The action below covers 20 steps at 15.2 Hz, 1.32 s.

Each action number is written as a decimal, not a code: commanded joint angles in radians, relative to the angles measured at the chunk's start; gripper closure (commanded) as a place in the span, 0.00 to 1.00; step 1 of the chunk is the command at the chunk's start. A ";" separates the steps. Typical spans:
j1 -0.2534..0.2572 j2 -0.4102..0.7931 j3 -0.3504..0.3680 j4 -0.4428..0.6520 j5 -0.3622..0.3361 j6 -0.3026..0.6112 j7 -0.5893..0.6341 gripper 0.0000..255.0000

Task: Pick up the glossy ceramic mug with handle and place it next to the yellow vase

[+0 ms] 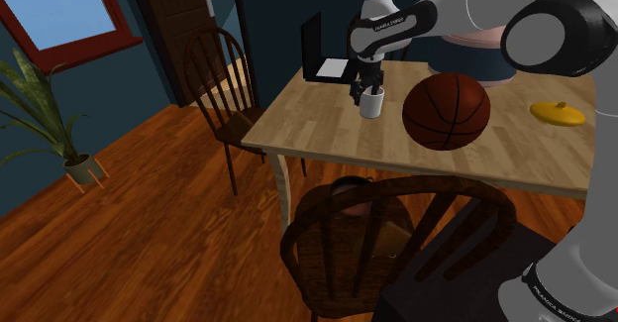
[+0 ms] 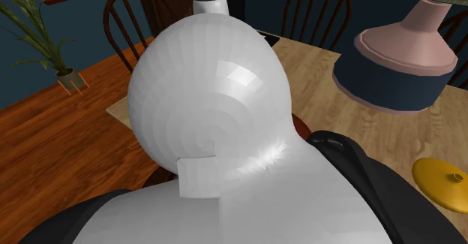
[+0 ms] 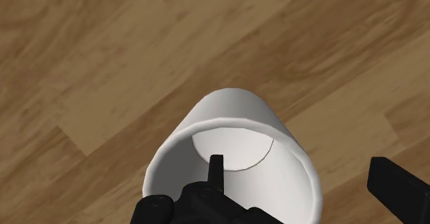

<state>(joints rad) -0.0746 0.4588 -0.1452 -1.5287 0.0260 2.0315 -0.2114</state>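
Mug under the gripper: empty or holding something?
Empty. The wrist view looks down into the white mug, and its bare white bottom shows, with no contents.

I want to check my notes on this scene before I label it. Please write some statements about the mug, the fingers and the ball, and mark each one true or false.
1. The white mug stands upright on the wooden table. True.
2. The basketball lies on the floor under the table. False: it rests on the table top.
3. The fingers straddle the mug's wall, one inside the mug and one outside. True.
4. The mug stands right beside the flat yellow object. False: in the shoulder view the basketball lies between them.
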 commanded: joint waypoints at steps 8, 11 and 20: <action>0.000 0.001 0.000 -0.002 0.000 0.003 0.000 1.00; 0.000 0.001 0.000 -0.002 0.000 0.003 0.000 1.00; 0.000 -0.016 -0.001 0.040 -0.002 -0.056 0.000 1.00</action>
<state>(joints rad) -0.0737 0.4472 -0.1459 -1.4949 0.0242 1.9866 -0.2101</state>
